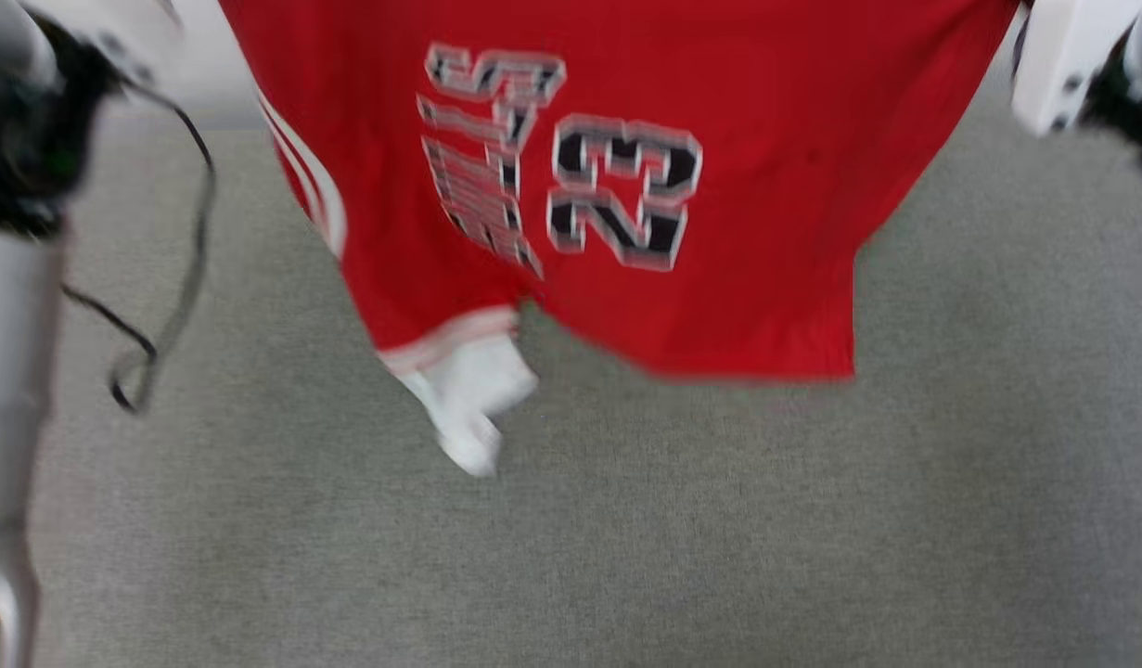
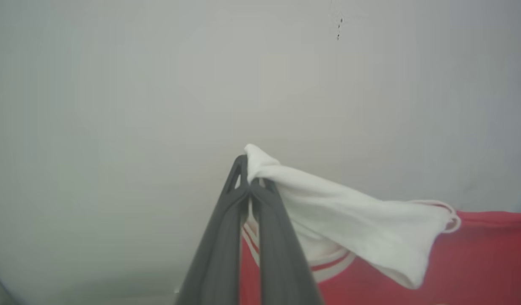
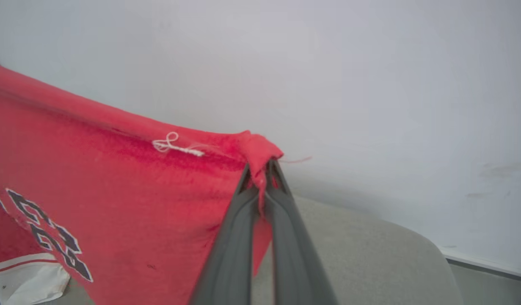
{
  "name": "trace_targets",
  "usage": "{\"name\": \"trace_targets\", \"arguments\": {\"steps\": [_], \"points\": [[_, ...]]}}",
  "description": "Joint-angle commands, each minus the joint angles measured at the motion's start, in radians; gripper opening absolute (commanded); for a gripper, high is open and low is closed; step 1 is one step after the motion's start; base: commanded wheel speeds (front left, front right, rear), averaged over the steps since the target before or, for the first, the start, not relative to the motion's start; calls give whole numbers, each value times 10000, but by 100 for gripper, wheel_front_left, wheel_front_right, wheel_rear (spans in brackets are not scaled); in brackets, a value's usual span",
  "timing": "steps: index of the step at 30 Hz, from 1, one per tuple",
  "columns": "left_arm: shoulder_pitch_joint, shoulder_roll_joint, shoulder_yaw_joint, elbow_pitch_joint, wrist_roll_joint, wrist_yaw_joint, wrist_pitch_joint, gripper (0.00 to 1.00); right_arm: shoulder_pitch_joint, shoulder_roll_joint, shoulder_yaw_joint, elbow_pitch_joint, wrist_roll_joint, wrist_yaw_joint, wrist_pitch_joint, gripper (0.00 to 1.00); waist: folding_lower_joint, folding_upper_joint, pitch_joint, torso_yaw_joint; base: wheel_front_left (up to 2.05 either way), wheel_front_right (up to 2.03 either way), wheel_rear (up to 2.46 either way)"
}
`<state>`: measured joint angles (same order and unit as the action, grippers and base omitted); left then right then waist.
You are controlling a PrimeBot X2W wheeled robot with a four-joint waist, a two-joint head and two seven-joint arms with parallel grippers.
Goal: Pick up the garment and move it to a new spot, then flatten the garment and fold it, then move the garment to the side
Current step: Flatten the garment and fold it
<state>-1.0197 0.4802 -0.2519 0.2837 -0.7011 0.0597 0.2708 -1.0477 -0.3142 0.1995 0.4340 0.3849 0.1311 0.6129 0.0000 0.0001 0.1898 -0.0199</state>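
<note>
The garment (image 1: 737, 232) is a red jersey with black, white-outlined numbers, hanging in the air above the grey table (image 1: 626, 538); a white sleeve end (image 1: 473, 399) dangles at its lower edge. In the left wrist view my left gripper (image 2: 248, 180) is shut on a white sleeve end (image 2: 349, 224), with red cloth and striped trim (image 2: 489, 258) beside it. In the right wrist view my right gripper (image 3: 260, 171) is shut on a red corner of the garment (image 3: 116, 190), which stretches away to the left. The arms' pale housings sit at the head view's top corners.
A black cable (image 1: 176, 278) loops down from my left arm (image 1: 14, 278) at the head view's left edge. A pale wall (image 3: 370, 84) stands behind the table. The table's rounded grey edge (image 3: 412, 254) shows in the right wrist view.
</note>
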Motion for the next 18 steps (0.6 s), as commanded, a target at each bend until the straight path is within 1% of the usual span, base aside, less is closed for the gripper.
{"name": "trace_targets", "arguments": {"steps": [1,4,8,11,14,18], "points": [[-333,100,57,28,102,-34,-14,0,-277,-35,-60,-15,-58,-7,-91,0,0,-1,448,-159,0,0,0],[-1530,210,38,428,384,-116,-136,0,-1165,-58,-257,23,-308,-7,-441,0,0,-1,1109,-286,0,0,0],[-3180,436,115,876,712,-235,-335,0,-2451,84,-470,22,-672,-9,-974,0,0,-1,2078,-503,0,0,0],[-4169,450,197,1238,791,-320,-537,0,-3198,171,-560,36,-1041,-9,-1311,0,0,-1,2741,-646,0,0,0],[-5387,721,371,1612,929,-383,-772,0,-4057,239,-630,-86,-1333,-10,-1495,0,0,-1,3455,-810,0,0,0],[-6495,781,190,2002,1232,-510,-865,0,-5102,304,-713,127,-1520,-12,-1866,0,0,-1,4186,-935,0,0,0]]}}
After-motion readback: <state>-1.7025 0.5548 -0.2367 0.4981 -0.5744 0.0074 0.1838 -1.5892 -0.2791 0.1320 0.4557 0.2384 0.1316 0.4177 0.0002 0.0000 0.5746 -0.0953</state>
